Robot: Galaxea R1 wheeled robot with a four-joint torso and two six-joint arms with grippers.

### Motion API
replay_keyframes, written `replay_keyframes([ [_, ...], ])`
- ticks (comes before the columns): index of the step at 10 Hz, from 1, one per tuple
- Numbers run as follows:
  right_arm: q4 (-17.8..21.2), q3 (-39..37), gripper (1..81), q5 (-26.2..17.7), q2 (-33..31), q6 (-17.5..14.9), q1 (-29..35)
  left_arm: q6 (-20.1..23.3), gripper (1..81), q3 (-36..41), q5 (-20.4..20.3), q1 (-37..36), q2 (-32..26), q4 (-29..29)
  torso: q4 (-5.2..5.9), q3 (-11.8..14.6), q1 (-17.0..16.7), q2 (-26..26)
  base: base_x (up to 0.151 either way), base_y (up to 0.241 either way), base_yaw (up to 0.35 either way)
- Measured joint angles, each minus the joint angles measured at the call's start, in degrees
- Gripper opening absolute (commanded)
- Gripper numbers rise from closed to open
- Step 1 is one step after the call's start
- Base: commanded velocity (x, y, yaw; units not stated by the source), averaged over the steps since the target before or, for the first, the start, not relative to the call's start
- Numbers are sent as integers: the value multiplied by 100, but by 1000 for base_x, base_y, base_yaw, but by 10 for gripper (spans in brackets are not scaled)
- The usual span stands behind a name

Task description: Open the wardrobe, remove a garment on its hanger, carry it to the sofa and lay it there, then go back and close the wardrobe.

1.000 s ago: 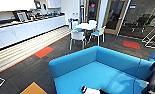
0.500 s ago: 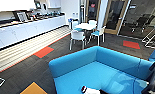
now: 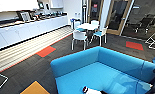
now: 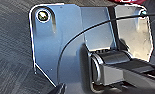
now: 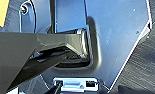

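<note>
The bright blue upholstered corner sofa (image 3: 103,72) lies just ahead, and what may be the maroon-and-white jacket (image 3: 91,90) peeks up on its near seat; either pincer's state I cannot tell.

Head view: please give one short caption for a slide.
Blue corner sofa in the foreground, white chairs around a round table behind it.

The head camera looks down from high over the sofa (image 3: 98,67); both wrist cameras face a grey-blue metal base closely.
</note>
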Motion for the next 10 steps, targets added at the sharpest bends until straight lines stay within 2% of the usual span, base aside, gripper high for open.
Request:
replay_keyframes([
  [7,0,-18,811,2,-15,-20,32,0,811,-55,17,17,51,11,0,-2,3,2,0,0,306],
  [10,-2,-18,811,4,-15,-20,29,0,811,-258,22,17,204,190,0,-2,3,2,0,0,306],
])
